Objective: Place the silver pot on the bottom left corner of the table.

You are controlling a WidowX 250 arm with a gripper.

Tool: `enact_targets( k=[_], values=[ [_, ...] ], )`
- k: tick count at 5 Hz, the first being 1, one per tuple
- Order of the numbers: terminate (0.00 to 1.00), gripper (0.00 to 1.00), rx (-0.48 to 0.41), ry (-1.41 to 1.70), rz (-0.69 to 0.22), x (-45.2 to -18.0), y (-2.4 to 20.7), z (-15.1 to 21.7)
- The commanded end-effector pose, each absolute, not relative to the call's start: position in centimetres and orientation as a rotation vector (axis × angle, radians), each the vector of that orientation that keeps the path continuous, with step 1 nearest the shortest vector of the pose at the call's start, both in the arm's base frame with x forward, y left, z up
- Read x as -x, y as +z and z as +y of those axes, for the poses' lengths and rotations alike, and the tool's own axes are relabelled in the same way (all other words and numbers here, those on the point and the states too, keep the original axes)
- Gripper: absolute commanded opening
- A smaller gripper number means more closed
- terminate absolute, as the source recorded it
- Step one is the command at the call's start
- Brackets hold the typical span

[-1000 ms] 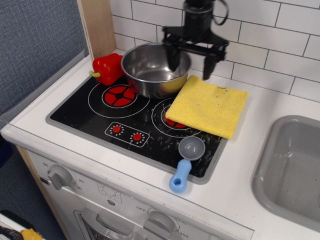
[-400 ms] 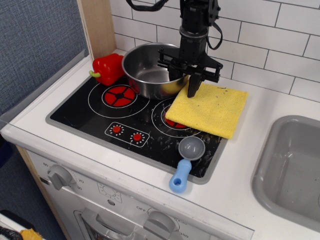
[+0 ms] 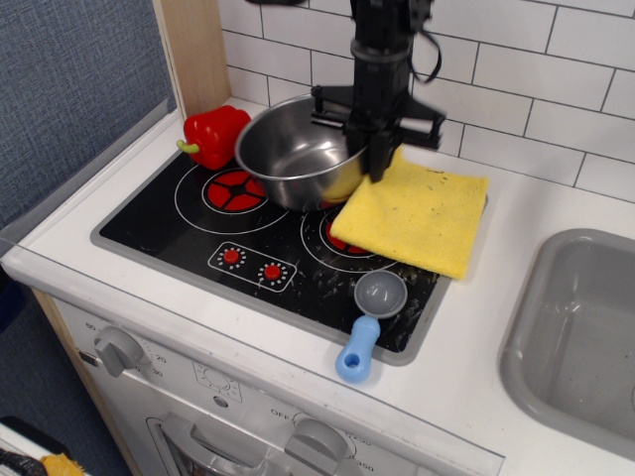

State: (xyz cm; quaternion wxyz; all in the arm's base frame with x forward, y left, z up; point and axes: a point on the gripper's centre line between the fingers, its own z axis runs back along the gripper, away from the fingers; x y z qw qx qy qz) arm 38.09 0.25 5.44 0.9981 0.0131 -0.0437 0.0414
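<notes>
I have the claw clamped on the right rim of the pot, one finger inside the bowl and one outside. The pot sits tilted at the far side of the bench, over the stovetop's far edge, its right side raised and its open mouth leaning toward me. A red pepper is just left of it. The yellow cloth lies just right, its far-left corner under the claw. A blue-handled scoop rests near the front edge.
</notes>
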Motion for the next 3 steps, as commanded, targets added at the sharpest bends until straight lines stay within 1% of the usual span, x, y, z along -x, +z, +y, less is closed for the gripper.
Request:
enact_targets(
  k=[1, 2, 3],
  values=[
    [0.0, 0.0, 0.039, 0.165, -0.266, -34.3, 13.8, 3.7],
    [0.0, 0.0, 0.043, 0.172, -0.243, -34.1, 12.5, 4.4],
    [0.0, 0.0, 0.096, 0.147, -0.179, -35.3, 10.1, 3.2]
  ],
)
